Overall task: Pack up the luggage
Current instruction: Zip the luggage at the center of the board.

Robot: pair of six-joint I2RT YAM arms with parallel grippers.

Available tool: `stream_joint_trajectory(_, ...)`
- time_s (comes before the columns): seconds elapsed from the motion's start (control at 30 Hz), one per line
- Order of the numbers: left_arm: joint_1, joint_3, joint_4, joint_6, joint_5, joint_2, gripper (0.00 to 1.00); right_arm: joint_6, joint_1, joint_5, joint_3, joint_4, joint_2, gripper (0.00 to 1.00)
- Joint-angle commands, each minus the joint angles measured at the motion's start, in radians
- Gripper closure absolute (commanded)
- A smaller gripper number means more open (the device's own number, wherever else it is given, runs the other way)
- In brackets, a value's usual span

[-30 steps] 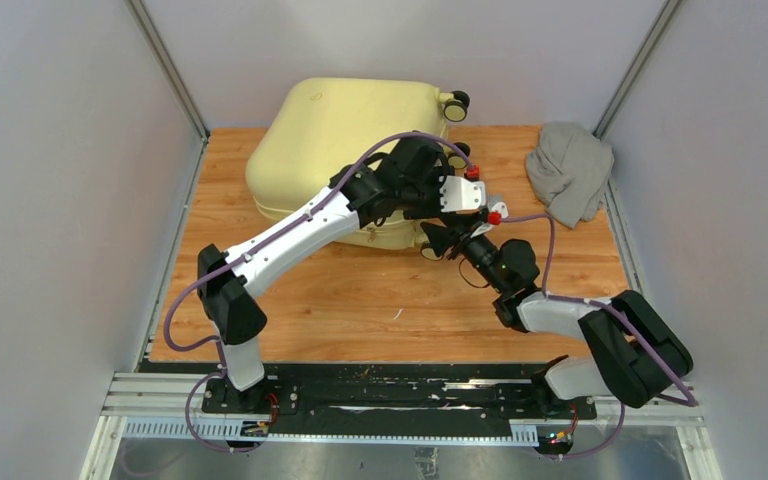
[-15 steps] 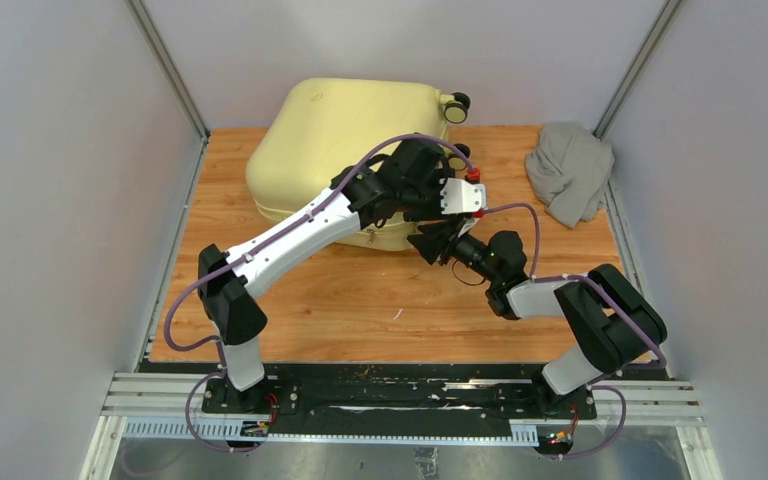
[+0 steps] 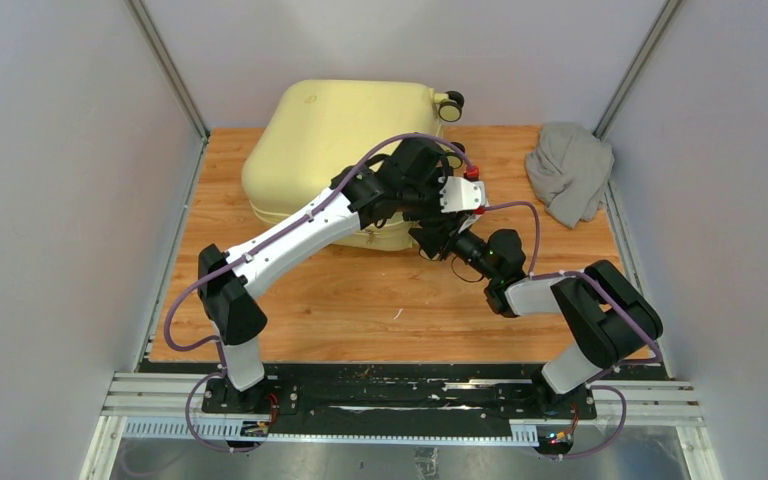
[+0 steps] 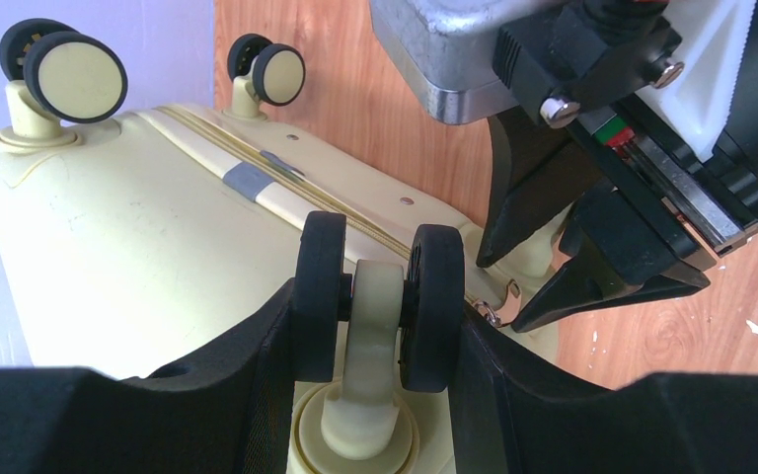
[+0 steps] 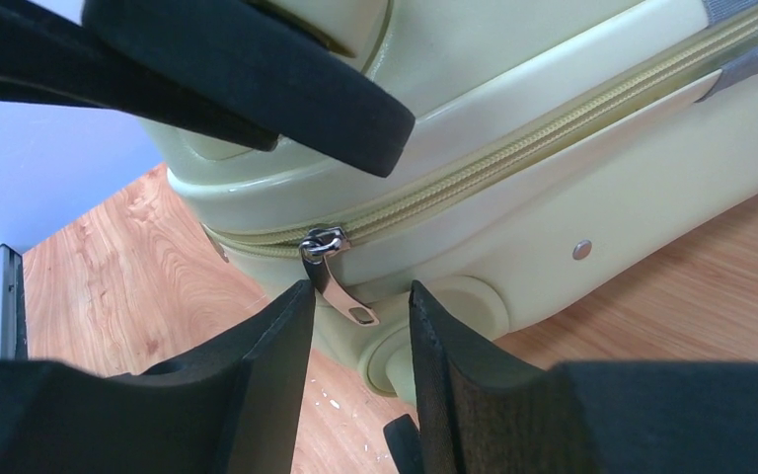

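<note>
Luggage zipped shut on desk; left end effector clamps corner wheel to brace it; right end effector, narrow gap, straddles zipper pull, unpinched, likely for unzipping.

right pincer closer to zipper pull, luggage shifted

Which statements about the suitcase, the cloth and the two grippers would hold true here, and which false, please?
1. The left gripper is closed on a wheel of the luggage. True.
2. The grey cloth lies on the luggage. False: it lies on the table, apart from it.
3. The right gripper is open beside the zipper pull. True.
4. The luggage lies open. False: its shells are closed together.
</note>
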Motion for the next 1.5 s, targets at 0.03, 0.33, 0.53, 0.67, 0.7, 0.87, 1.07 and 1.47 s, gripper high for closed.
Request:
stream_joint_trajectory(0.03, -0.026, 0.065, 0.219, -0.122, 0.014, -0.097, 1.0, -0.014, 0.022, 0.051, 0.044, 0.056, -0.006, 0.63)
stream_joint_trajectory(0.33, -0.031, 0.051, 0.218, -0.144, 0.007, -0.099, 1.0, -0.033, 0.055, 0.093, 0.043, 0.029, -0.038, 1.0)
stream_joint_trajectory(0.53, -0.03, 0.058, 0.229, -0.147, -0.014, -0.092, 1.0, -0.074, 0.089, 0.119, 0.003, -0.012, -0.083, 1.0)
stream_joint_trajectory(0.67, -0.031, 0.061, 0.236, -0.152, -0.023, -0.09, 1.0, -0.106, 0.108, 0.135, -0.015, -0.039, -0.112, 1.0)
stream_joint_trajectory(0.7, -0.031, 0.063, 0.237, -0.152, -0.026, -0.089, 1.0, -0.108, 0.11, 0.129, -0.018, -0.042, -0.117, 1.0)
stream_joint_trajectory(0.87, -0.031, 0.073, 0.245, -0.16, -0.033, -0.086, 1.0, -0.118, 0.141, 0.061, -0.013, -0.082, -0.13, 1.0)
stream_joint_trajectory(1.07, -0.031, 0.083, 0.236, -0.156, -0.034, -0.086, 1.0, -0.132, 0.147, 0.278, -0.099, -0.151, -0.22, 0.81)
stream_joint_trajectory(1.47, -0.031, 0.099, 0.232, -0.182, -0.031, -0.092, 1.0, -0.248, 0.143, 0.259, -0.046, -0.267, -0.234, 0.2)
